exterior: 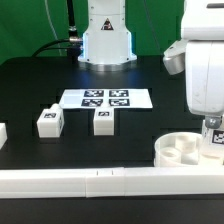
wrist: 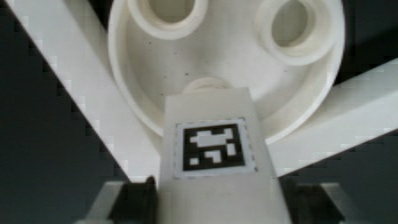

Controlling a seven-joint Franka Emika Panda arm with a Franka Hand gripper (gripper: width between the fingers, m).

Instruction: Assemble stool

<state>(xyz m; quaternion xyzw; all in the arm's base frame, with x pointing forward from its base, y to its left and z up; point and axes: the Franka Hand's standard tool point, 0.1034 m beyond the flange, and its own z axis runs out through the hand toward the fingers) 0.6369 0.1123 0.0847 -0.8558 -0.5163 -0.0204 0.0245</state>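
The white round stool disc (exterior: 185,150) lies at the exterior view's lower right, socket holes up, against the white rail. My gripper (exterior: 211,126) hangs over its right part, shut on a white block leg (exterior: 215,138) with a black-and-white tag. In the wrist view the held leg (wrist: 217,140) points at the disc (wrist: 160,65), its far end at the disc's third socket hole; I cannot tell whether it touches. Dark fingers (wrist: 150,196) press both of its sides. Two more tagged legs (exterior: 48,121) (exterior: 103,121) stand on the black table.
The marker board (exterior: 135,98) lies flat mid-table behind the two legs. Long white rail bars (exterior: 90,181) run along the front edge and show as slanting bars in the wrist view (wrist: 71,100). A white piece (exterior: 2,133) sits at the left edge. The robot base (exterior: 105,40) stands behind.
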